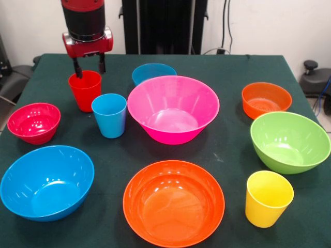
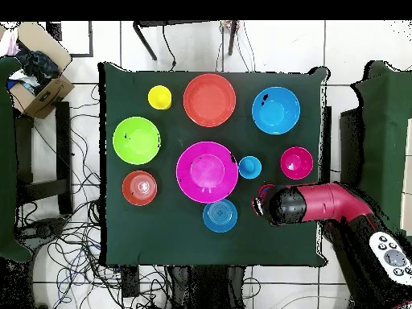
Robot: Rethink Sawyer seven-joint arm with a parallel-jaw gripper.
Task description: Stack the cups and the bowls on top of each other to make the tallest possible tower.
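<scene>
My gripper (image 1: 89, 66) hangs over the red cup (image 1: 85, 90) at the table's far left. Its fingers are spread and reach down on either side of the cup's rim. The cup stands upright on the cloth. In the overhead view the arm hides the gripper and most of the red cup (image 2: 261, 195). The light blue cup (image 1: 109, 114) stands beside the large pink bowl (image 1: 173, 108), which is empty. The yellow cup (image 1: 268, 198) stands at the near right. Nothing is stacked.
All stand apart on the green cloth: a small blue bowl (image 1: 153, 72) behind the pink one, a small orange bowl (image 1: 266, 99), a large green bowl (image 1: 289, 140), a large orange bowl (image 1: 174, 202), a large blue bowl (image 1: 46, 182) and a small red bowl (image 1: 34, 122).
</scene>
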